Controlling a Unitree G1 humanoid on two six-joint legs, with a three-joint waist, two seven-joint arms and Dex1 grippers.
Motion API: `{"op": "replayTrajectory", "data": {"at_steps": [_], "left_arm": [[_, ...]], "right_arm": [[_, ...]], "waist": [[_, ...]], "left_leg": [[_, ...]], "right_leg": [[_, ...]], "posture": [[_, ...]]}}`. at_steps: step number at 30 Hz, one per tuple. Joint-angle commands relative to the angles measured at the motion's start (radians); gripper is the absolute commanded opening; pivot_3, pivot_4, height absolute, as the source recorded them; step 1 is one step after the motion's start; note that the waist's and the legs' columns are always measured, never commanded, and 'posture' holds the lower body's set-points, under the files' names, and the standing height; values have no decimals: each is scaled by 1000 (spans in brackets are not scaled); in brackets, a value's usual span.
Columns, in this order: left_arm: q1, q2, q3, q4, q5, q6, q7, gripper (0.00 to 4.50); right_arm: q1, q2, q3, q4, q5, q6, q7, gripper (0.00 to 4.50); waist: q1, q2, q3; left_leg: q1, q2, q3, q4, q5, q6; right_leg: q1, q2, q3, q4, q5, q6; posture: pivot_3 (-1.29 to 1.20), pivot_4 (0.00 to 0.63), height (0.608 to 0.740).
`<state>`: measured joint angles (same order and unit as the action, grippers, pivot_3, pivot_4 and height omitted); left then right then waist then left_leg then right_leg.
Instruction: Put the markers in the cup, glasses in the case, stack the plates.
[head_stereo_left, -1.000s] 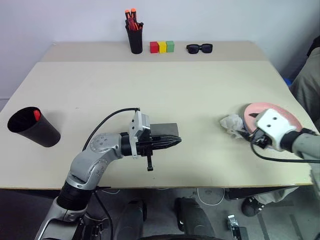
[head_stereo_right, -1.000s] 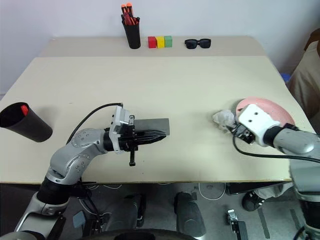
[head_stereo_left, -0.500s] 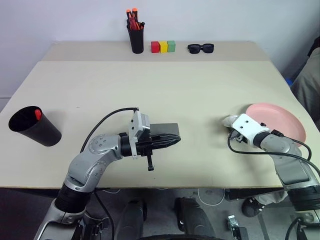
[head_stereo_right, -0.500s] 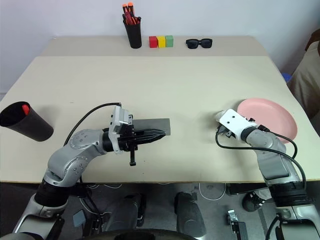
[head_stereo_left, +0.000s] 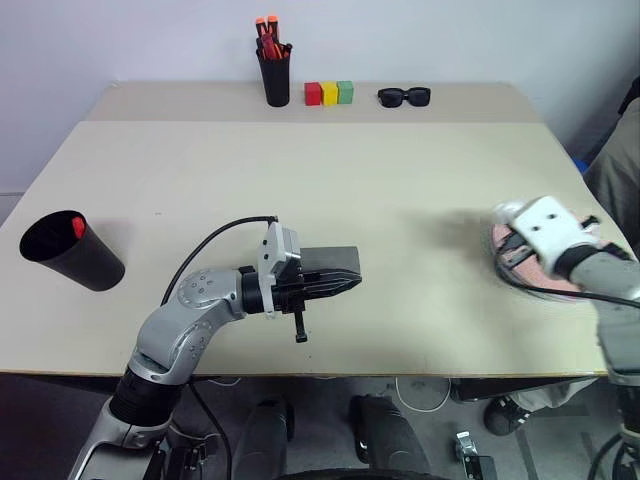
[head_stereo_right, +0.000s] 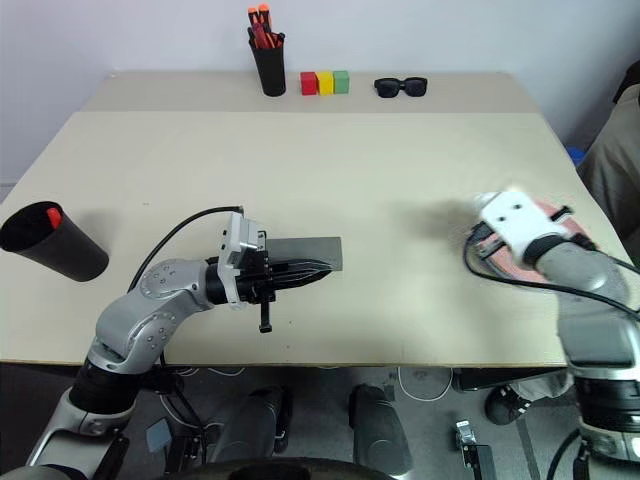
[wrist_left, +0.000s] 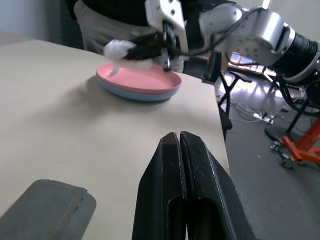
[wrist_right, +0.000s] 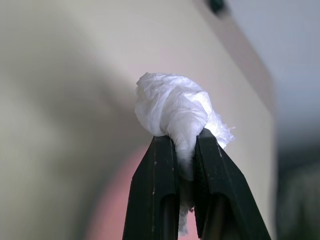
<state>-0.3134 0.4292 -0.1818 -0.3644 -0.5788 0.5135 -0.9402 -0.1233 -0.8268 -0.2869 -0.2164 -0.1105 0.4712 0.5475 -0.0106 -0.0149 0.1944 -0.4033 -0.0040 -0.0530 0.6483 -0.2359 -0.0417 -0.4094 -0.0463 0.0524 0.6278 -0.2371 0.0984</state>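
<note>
- The plates (wrist_left: 137, 84) are stacked near the table's right edge. The pink one sits on the blue one. That part looks done.
- The right gripper (wrist_right: 184, 145) is pinching a white wad of tissue (wrist_right: 175, 112). It holds the wad up over the plates.
- I think the tissue is a leftover bit that needs to go somewhere off the plates.
- The case (head_stereo_left: 328, 262) lies flat on the table near the front, in the middle. Its lid looks shut.
- The left gripper (wrist_left: 180, 145) is just above the case and points to the right. Its 2 fingers are pressed together and hold nothing.
- Apart from the sunglasses at the back, I cannot see any glasses on the table. Others may be inside the case, but I cannot tell.
- The cup (head_stereo_left: 70, 252) stands far to the left, well apart from both arms. A red tip of a marker (head_stereo_left: 75, 228) pokes up inside it.
- I cannot see the white marker. It may be down in the cup too, but I cannot tell.
- At the back of the table are a pen holder (head_stereo_left: 274, 72), 3 blocks (head_stereo_left: 329, 93) and sunglasses (head_stereo_left: 404, 96). They are not part of this job.
- So the job looks close to done. What may be left is to drop the tissue.
</note>
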Motion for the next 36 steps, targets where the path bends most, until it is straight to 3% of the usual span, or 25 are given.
{"op": "replayTrajectory", "data": {"at_steps": [1, 4, 10, 11, 17, 25, 36], "left_arm": [[-23, -18, -8, -9, -13, -7, -5, 0], [-38, -26, -5, -2, -9, -5, -4, 0], [-28, -9, 28, -2, 5, -17, 15, 0], [-24, -4, 38, -1, 11, -23, 24, 0], [23, 44, 169, 37, 82, -93, 134, 0], [187, 125, 424, 35, 133, -142, 278, 0], [312, 146, 521, 22, 132, -174, 321, 0]], "right_arm": [[47, -36, -46, 17, -11, 22, -1, 16], [61, -37, -56, 50, 5, 19, -4, 1268], [45, -48, -51, 63, 23, -26, 10, 4296], [41, -46, -52, 58, 39, -42, 22, 4442], [-2, -21, -57, 21, 196, -122, 144, 4442], [-108, 75, -7, -47, 498, -4, 284, 4442], [-175, 103, 117, 98, 497, -49, 338, 4442]], "waist": [[-1, 0, 0], [-6, 0, 0], [-7, 1, 0], [-6, 1, 0], [-8, 1, 0], [-4, 0, 0], [-3, 0, 0]], "left_leg": [[0, 0, 0, 0, 0, 0], [1, 0, 1, 0, 0, 0], [1, 0, 1, 0, 0, 0], [1, 0, 1, 0, 0, 0], [1, 0, 1, -1, 0, 0], [0, 2, 0, -1, 0, 0], [-1, 2, 1, -2, 0, 0]], "right_leg": [[0, 0, 0, 0, 0, 0], [0, 0, 0, 0, 0, 0], [0, 1, 0, 1, 0, 0], [0, 0, 0, 0, 0, 0], [0, 1, 0, 1, 0, 0], [-1, 0, 0, 0, 0, 0], [-2, -2, 0, -2, 0, 0]], "posture": [[0, 150, 740], [0, 150, 740], [0, 150, 740], [0, 150, 740], [0, 150, 740], [0, 150, 740], [0, 150, 740]]}}
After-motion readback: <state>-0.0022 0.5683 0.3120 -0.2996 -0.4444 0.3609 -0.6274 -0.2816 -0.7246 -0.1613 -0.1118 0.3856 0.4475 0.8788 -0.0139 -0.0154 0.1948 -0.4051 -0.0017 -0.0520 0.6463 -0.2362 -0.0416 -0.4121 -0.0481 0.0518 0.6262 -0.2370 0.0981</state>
